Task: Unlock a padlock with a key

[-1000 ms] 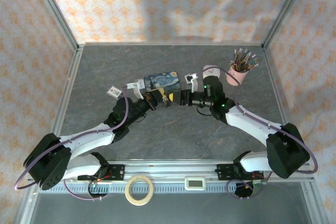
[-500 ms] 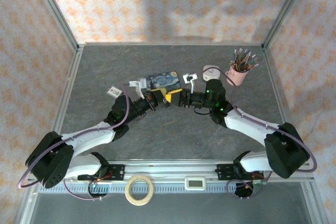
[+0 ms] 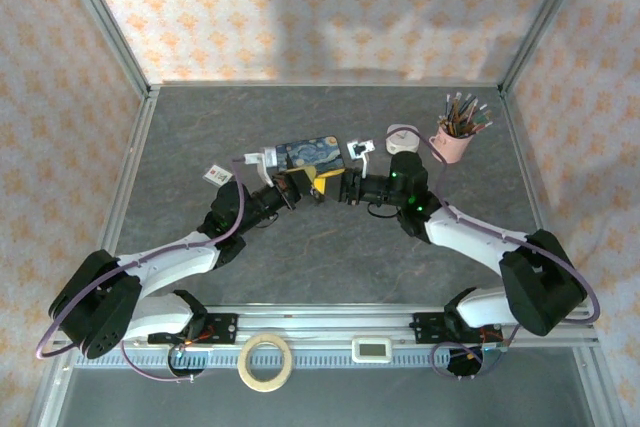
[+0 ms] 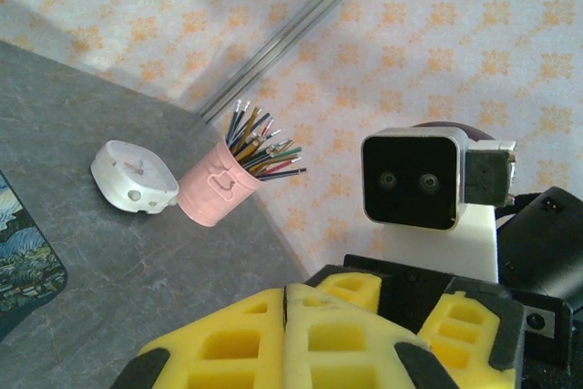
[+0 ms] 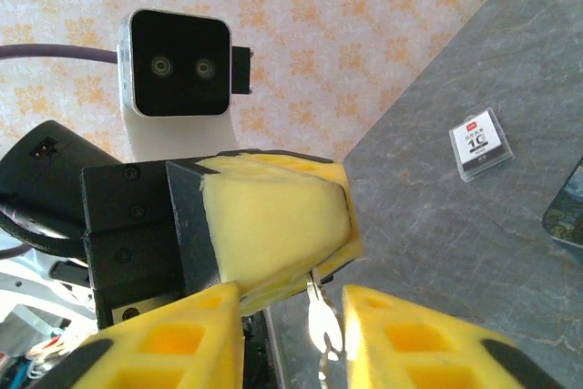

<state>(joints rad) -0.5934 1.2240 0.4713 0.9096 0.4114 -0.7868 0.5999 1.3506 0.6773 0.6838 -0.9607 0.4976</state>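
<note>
left gripper (image 4: 285, 307): yellow pads (image 5: 273, 216) pressed together, pinching the key at their tip.
key (image 5: 318, 316): small silvery piece hanging out below the left pads, at 6 o'clock of their tip. It lies in the gap between the right fingers; whether it touches either one cannot be told.
right gripper (image 5: 291, 302): fingers (image 5: 410, 339) spread, one on each side of the key, nose to nose with the left gripper.
arms, top view: the grippers meet over the middle of the table, the left arm reaching in from 8 o'clock and the right arm from 4 o'clock.
table (image 3: 330, 267): grey, stone-patterned top.
blue tin (image 3: 310, 153): painted starry pattern, lying flat just beside the grippers at 12 o'clock.
white round case (image 3: 402, 139): near the grippers at 2 o'clock.
pink cup (image 3: 450, 145): upright, full of thin coloured sticks, just beyond the white round case at 2 o'clock.
cased card (image 3: 217, 175): flat on the table at 9 o'clock of the left gripper.
tape ring (image 3: 265, 362): on the near rail at 6 o'clock.
white device (image 3: 370, 350): on the same rail, at 3 o'clock of the tape ring.
</note>
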